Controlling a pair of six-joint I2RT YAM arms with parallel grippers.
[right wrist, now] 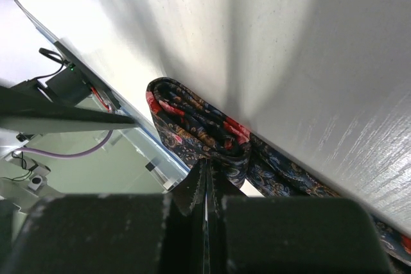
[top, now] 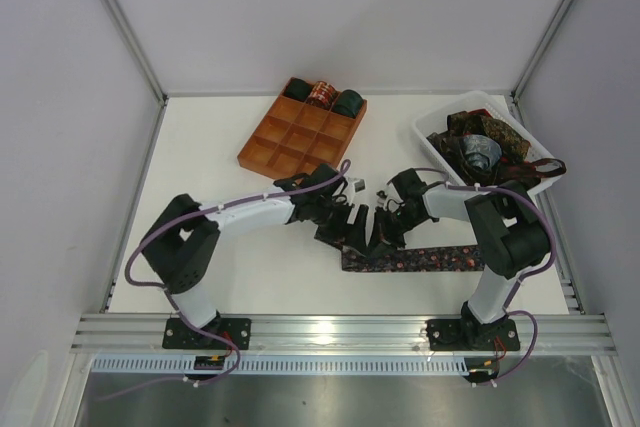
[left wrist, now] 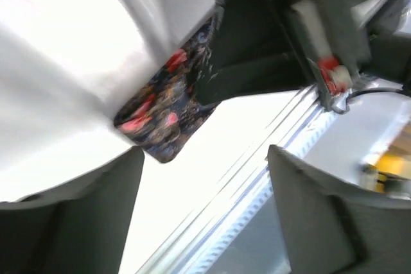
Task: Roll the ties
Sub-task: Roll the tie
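A dark floral tie [top: 430, 259] lies flat on the table [top: 220, 177], nearer than the orange tray [top: 265, 150] and off to its right. Its folded end, the end closest to the tray, is pinched in the clenched jaws of the right gripper [right wrist: 207, 176]. The left gripper [left wrist: 205, 158] hangs just beside that end, jaws spread and holding nothing. 3 rolled ties [top: 322, 96] fill the tray's far row. Right of the tray, a white bin [top: 430, 135] holds loose ties [top: 485, 147].
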